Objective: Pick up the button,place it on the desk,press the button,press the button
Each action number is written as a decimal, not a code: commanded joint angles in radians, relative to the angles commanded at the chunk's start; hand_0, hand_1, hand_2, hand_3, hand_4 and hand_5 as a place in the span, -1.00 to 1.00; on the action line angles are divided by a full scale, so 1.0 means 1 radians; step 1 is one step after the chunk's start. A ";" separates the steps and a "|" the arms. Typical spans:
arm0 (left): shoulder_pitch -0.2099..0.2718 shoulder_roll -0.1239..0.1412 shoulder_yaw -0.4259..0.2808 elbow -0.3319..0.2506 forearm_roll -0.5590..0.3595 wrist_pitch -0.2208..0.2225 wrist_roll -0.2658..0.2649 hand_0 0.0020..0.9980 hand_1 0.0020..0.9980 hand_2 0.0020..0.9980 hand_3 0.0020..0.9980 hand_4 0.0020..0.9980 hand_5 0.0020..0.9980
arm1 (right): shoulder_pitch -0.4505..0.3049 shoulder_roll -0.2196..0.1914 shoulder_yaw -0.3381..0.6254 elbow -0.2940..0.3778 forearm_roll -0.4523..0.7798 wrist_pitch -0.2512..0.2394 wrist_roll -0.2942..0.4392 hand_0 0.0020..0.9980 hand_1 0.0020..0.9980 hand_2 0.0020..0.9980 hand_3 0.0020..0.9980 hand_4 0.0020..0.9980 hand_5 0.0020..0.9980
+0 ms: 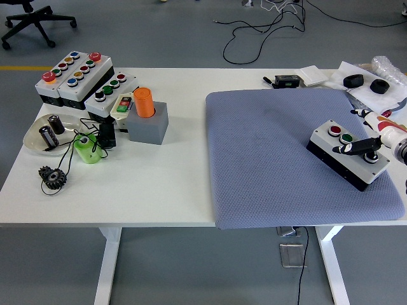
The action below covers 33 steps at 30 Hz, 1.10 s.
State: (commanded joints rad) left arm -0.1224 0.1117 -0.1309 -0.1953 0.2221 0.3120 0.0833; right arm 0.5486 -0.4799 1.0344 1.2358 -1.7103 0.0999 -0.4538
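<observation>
A white-topped button box (364, 168) with black sides lies tilted on the grey mat (267, 159) at the right. It carries a red button (335, 131), a green button (346, 138) and a third button (372, 156). My right hand (365, 143) comes in from the right edge. One black finger (353, 147) stretches across the box top, between the green and third buttons, resting on or just above it. The hand holds nothing. The left arm is out of sight.
Far left back stand more button boxes (73, 76) and a grey block with an orange cylinder (146, 105). Near them are a dish of batteries (33, 141), a green holder (86, 149) and a gear (52, 176). Black parts and papers (375, 86) lie back right.
</observation>
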 joint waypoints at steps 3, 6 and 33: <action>0.001 -0.001 0.001 0.000 -0.002 0.001 0.000 0.20 0.08 0.01 -0.05 -0.45 1.00 | 0.007 0.013 -0.012 -0.017 -0.023 -0.006 -0.005 0.93 0.85 1.00 1.00 0.95 -0.40; 0.000 0.000 0.002 0.000 0.000 0.001 0.000 0.20 0.08 0.01 -0.05 -0.45 1.00 | 0.028 0.033 -0.032 -0.055 -0.052 -0.010 -0.014 0.93 0.85 1.00 1.00 0.95 -0.40; 0.003 0.001 0.006 0.000 -0.003 0.002 0.001 0.20 0.08 0.01 -0.05 -0.45 1.00 | 0.147 0.114 -0.192 -0.246 -0.188 0.002 -0.096 -0.08 -0.17 -0.14 0.30 0.77 -0.63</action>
State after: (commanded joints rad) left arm -0.1193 0.1131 -0.1250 -0.1951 0.2190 0.3138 0.0838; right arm 0.6961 -0.3656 0.8429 0.9895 -1.8982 0.1017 -0.5501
